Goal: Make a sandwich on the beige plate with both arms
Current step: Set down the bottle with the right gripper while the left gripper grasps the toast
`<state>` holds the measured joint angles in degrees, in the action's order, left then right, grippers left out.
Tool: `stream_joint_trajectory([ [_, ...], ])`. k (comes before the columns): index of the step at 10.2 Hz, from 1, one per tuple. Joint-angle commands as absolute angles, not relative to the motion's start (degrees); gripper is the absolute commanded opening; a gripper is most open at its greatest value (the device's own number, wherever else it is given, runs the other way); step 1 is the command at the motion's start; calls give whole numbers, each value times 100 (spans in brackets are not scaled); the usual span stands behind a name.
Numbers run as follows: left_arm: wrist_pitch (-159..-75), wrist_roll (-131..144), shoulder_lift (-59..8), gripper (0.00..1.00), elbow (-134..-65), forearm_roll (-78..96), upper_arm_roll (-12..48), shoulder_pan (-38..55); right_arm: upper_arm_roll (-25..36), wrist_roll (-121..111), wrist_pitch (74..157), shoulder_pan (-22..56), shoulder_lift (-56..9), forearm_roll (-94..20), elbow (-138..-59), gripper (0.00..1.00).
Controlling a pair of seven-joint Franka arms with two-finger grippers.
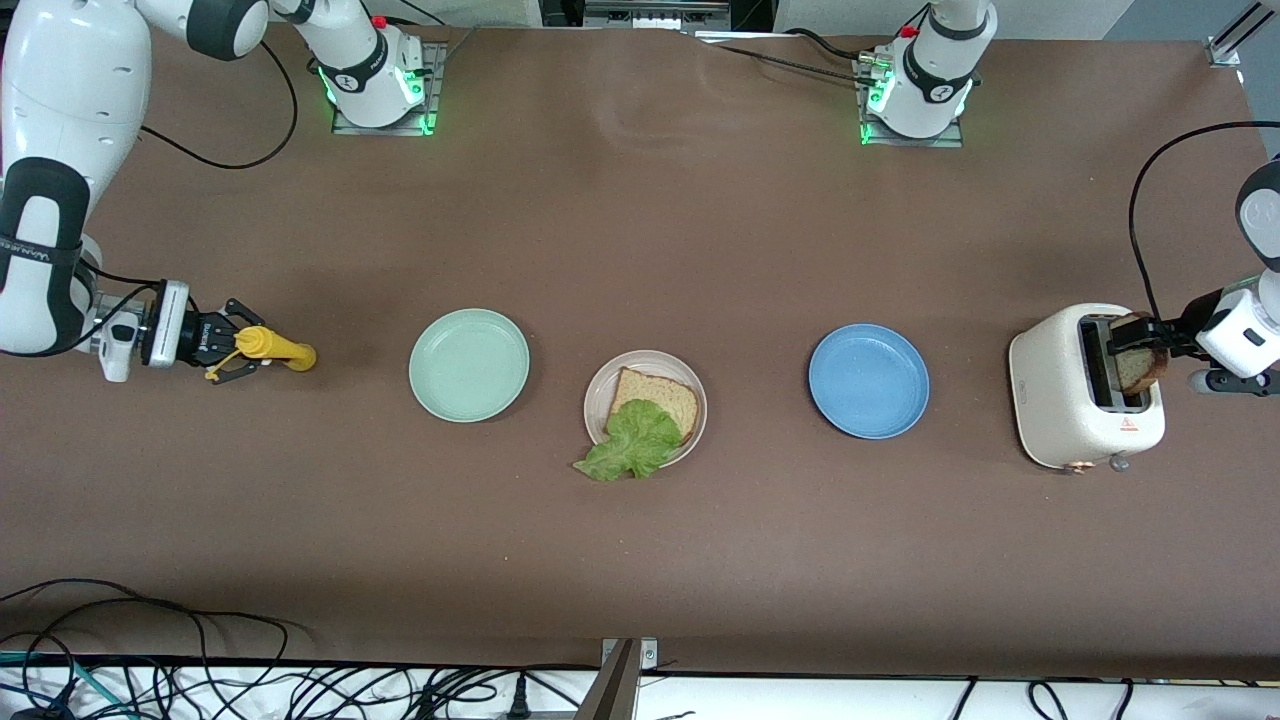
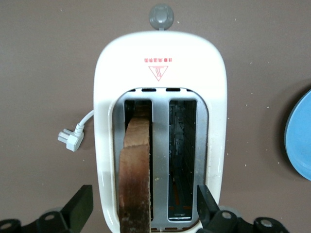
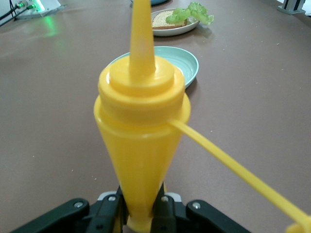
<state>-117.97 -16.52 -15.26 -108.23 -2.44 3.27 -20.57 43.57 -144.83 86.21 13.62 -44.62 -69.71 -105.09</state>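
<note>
Beige plate: so the beige plate (image 1: 645, 408) sits mid-table between the mint green plate (image 1: 469, 364) and the blue plate (image 1: 868, 380), a bit nearer the front camera than both. It's got one bread slice (image 1: 655, 398) on it, with the lettuce leaf (image 1: 631, 443) lying on top and hanging over the rim.

Second slice: the other bread slice (image 2: 136, 170) stands on edge in one slot of the toaster (image 2: 160, 63), at the left arm's end of the table, sticking up out of the top.

Left gripper: the left gripper (image 2: 143, 208) hangs right over that slot, fingers spread wide with one on each side of the slice. We wouldn't call it gripped yet.

Key relation: the slice's long edge runs along the slot, and the jaws straddle its broad faces. We reckon a squeeze and a straight lift would do it.

Right gripper: the right gripper (image 1: 232, 347) is clamped on the yellow squeeze bottle (image 1: 270, 347), nozzle pointing away from the green plate, waiting at its own end.

Who's nearer: the left arm, obviously.
</note>
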Motion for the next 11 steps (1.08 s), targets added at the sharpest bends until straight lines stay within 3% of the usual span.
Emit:
stream_joint_trajectory([
  [1, -11874, -1749, -1336, 17, -11004, -422, 387, -2118, 3930, -14625, 8551, 880, -4465, -7119, -10529, 0],
  [2, -11865, -1749, -1336, 2, -10978, -431, 395, -2109, 3920, -14625, 8578, 879, -4517, -7128, -10512, 0],
  [3, -11857, -1740, -1327, 0, -10960, -439, 413, -2101, 3920, -14634, 8578, 879, -4552, -7189, -10494, 0],
  [7, -11638, -1846, -1213, 0, -10794, -721, 431, -2057, 3911, -14669, 8587, 879, -4641, -7268, -10485, 19],
  [9, -11278, -1837, -1047, 0, -10522, -878, 640, -2048, 3911, -14713, 8596, 870, -4728, -7286, -10459, 21],
  [10, -11015, -1820, -968, 0, -10320, -1001, 772, -2048, 3911, -14713, 8631, 879, -4746, -7295, -10459, 42],
  [11, -10639, -1785, -932, 0, -10040, -1011, 991, -2048, 3911, -14713, 8666, 888, -4755, -7286, -10433, 56],
])
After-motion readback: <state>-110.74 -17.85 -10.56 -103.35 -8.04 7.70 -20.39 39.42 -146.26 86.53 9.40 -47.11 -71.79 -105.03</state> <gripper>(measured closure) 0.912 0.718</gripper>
